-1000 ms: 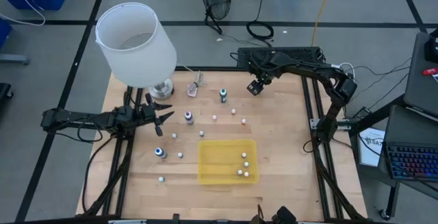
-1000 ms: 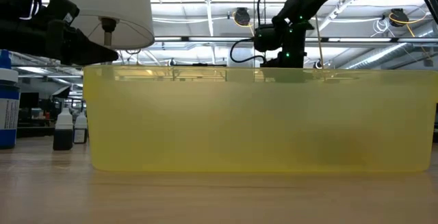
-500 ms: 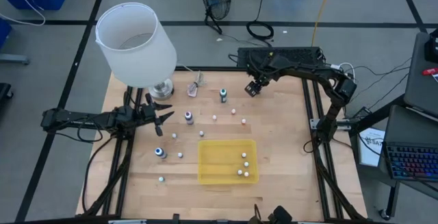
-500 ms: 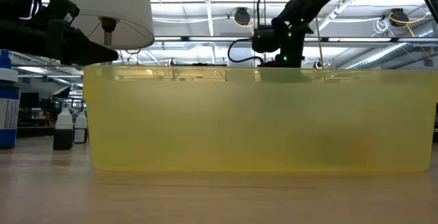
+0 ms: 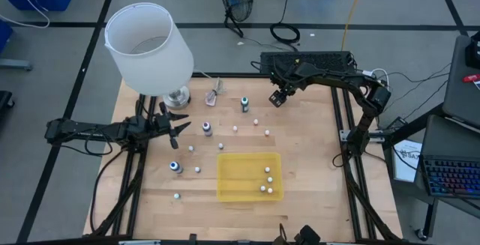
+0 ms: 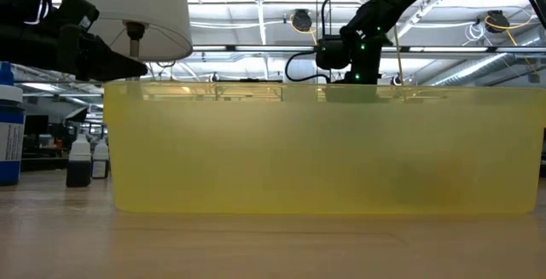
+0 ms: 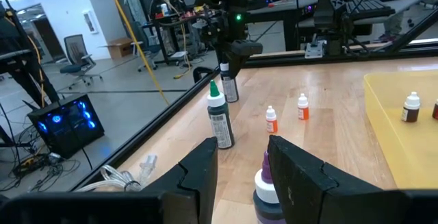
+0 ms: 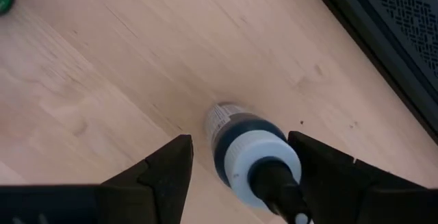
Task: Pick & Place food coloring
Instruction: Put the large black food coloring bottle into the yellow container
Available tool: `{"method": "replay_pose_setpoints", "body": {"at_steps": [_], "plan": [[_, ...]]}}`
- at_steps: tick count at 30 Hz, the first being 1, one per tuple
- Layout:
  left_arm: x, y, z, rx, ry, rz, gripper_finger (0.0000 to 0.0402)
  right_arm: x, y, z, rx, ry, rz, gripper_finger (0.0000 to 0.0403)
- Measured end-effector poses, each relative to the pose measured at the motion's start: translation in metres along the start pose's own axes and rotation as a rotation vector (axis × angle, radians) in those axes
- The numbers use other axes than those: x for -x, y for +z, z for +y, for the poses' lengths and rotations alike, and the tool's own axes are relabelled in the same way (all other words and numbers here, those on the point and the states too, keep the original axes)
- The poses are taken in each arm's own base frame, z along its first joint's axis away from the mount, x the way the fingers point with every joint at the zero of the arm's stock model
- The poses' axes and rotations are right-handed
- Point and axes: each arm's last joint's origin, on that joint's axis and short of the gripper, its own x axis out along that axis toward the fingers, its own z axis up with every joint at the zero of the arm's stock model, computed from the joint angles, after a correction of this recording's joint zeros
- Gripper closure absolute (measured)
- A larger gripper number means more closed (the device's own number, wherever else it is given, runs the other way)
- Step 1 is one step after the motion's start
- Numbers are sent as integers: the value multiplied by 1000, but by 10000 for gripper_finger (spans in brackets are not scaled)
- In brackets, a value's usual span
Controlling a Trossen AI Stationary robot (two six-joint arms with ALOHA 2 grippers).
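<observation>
My right gripper point(image 8: 243, 183) is open and hangs over the far part of the table point(image 5: 277, 97). A dark blue food coloring bottle with a white cap point(image 8: 250, 157) stands upright on the wood below, between the two fingers and untouched. My left gripper point(image 7: 241, 176) is open at the table's left point(image 5: 180, 125), level with the table, with a purple-capped bottle point(image 7: 263, 183) just beyond its fingers. A green-capped bottle point(image 5: 244, 104), a blue one point(image 5: 175, 167) and several tiny bottles point(image 5: 256, 121) stand on the table. Several more point(image 5: 268, 179) lie in the yellow tray point(image 5: 232, 177).
A lamp with a big white shade point(image 5: 148, 49) stands at the far left corner, above my left arm. A bundled pale cord with a plug point(image 5: 214, 95) lies near its base. The yellow tray fills the near middle and blocks the low view point(image 6: 324, 147).
My right gripper has shifted only slightly above the far part of the table. Nothing else has moved.
</observation>
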Motion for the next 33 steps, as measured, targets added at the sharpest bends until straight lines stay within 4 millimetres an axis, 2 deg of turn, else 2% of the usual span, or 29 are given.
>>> {"method": "replay_pose_setpoints", "body": {"at_steps": [28,33], "plan": [[0,0,0,0,0,0,270,0,-2,0,-8,-4,16,177],[0,0,0,0,0,0,270,0,-2,0,-5,-4,16,206]]}}
